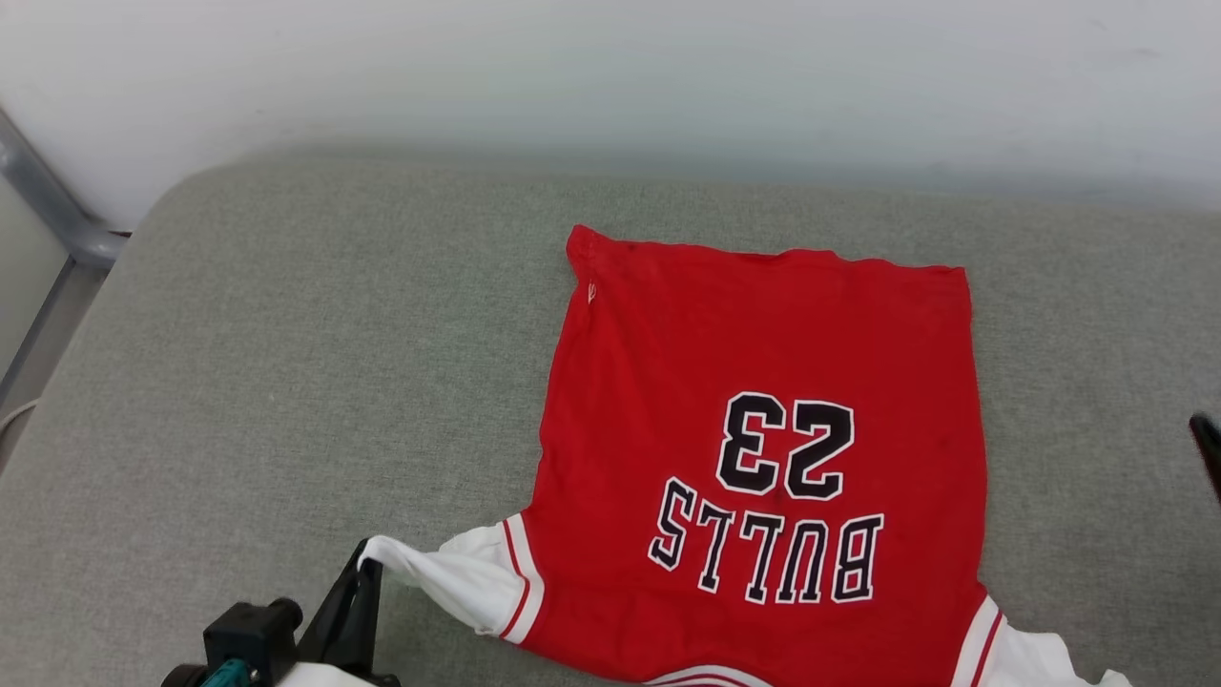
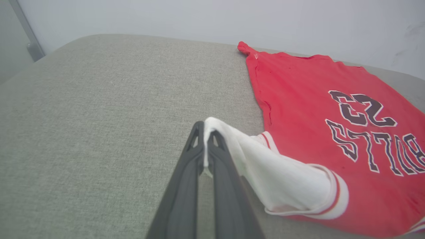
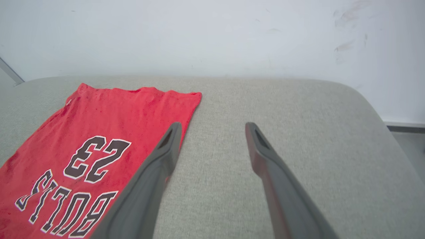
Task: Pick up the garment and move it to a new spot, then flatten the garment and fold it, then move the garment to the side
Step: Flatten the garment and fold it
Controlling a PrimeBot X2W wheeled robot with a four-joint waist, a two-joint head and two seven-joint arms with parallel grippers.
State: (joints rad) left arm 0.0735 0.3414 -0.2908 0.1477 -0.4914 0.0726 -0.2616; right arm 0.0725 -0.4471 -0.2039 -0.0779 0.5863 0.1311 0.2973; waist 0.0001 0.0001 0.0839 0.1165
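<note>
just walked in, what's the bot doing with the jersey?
The left end effector is shut on the garment, pinching the tip of its white sleeve. The garment lies spread, number side up, on the grey cushion, not yet folded. The right end effector is open over bare cushion beside it, holding nothing.

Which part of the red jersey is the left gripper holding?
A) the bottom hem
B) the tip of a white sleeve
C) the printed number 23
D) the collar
B: in the left wrist view the left gripper is shut on the tip of the white sleeve of the garment, lifting that tip off the grey cushion.
</note>
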